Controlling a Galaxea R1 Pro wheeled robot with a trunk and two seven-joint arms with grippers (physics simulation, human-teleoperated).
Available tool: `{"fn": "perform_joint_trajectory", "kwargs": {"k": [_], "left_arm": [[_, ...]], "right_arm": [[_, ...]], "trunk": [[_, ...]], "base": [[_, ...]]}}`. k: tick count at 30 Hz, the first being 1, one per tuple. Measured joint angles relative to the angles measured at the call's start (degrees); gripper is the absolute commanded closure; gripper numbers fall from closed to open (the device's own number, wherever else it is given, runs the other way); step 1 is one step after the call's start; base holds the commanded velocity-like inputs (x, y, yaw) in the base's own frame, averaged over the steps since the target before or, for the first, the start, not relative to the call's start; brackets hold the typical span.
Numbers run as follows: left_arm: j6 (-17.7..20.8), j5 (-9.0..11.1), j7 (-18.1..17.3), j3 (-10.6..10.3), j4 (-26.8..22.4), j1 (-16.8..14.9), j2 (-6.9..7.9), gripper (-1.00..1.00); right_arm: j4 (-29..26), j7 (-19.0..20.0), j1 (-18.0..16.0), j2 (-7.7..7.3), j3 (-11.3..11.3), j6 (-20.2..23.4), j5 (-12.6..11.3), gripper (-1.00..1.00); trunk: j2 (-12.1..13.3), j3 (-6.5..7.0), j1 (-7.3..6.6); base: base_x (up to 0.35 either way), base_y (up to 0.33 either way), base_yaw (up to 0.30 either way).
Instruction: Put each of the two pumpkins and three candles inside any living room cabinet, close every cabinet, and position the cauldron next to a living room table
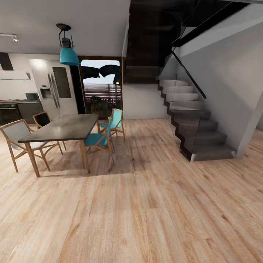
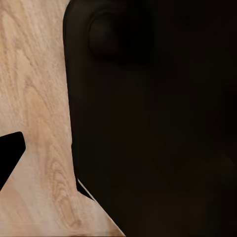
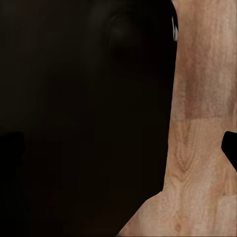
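So right now we're basically in transit. None of the stuff we're after — pumpkins, candles, cauldron, the low TV cabinet — turns up in any of our cameras, so we honestly can't say which way it lies from either arm, or which arm is nearer. Our guess is the living room is somewhere off to a side or behind us, and the next move calls for turning the base rather than reaching for anything.

What we do see from the head camera: a dining table (image 1: 60, 128) with a dark top on the left, mid-distance, long axis running away from us toward the far wall. Wooden chairs with teal seats (image 1: 100, 138) sit along its right side, pale-seated ones on its left. A teal pendant lamp (image 1: 68, 54) hangs above it. Far left is a kitchen with a steel fridge (image 1: 54, 87), and a dark staircase (image 1: 190, 120) with a glass rail climbs on the right. A window (image 1: 100, 87) sits in the far wall between them.

The wood plank floor (image 1: 146, 204) in front of us is open and flat.

Both wrist cameras show mostly dark robot body over floorboards, so we can't tell how the grippers stand or whether they hold anything.
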Motion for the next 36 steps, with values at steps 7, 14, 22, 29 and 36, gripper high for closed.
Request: {"fn": "perform_joint_trajectory", "kwargs": {"k": [7, 14, 22, 29, 36], "left_arm": [[-1.2, 0.0, -0.1, 0.1, -1.0, 0.2, 0.25, -1.00], [-3.4, 0.1, -0.1, -0.1, -1.4, 0.2, -0.08, -1.00], [-6.0, 0.2, -0.1, 0.0, -1.4, 0.2, -0.16, -1.00], [-6.9, 0.2, -0.1, 0.0, -1.4, 0.2, -0.17, -1.00], [-6.9, 0.2, -0.1, 0.0, -1.4, 0.2, -0.17, -1.00]], "right_arm": [[-0.1, -0.3, -1.2, 0.07, -0.4, 0.1, -0.6, -1.00], [-0.1, -0.3, -1.5, 0.08, -0.3, -1.9, -2.6, -1.00], [-0.1, -0.5, -1.5, 0.23, -0.3, -4.5, -4.8, -1.00], [-0.1, -0.5, -1.5, 0.33, -0.3, -5.5, -4.7, -1.00], [-0.1, -0.5, -1.5, 1.08, -0.3, -5.7, -4.8, -1.00]], "trunk": [[0.0, 0.02, -0.01], [0.0, 0.01, 0.00], [0.0, 0.01, 0.00], [0.0, 0.01, 0.00], [0.0, 0.01, 0.00]], "base": [[0.192, -0.090, 0.000], [0.010, -0.005, 0.000], [0.000, 0.000, 0.000], [0.000, 0.000, 0.000], [0.000, 0.000, 0.003]]}}
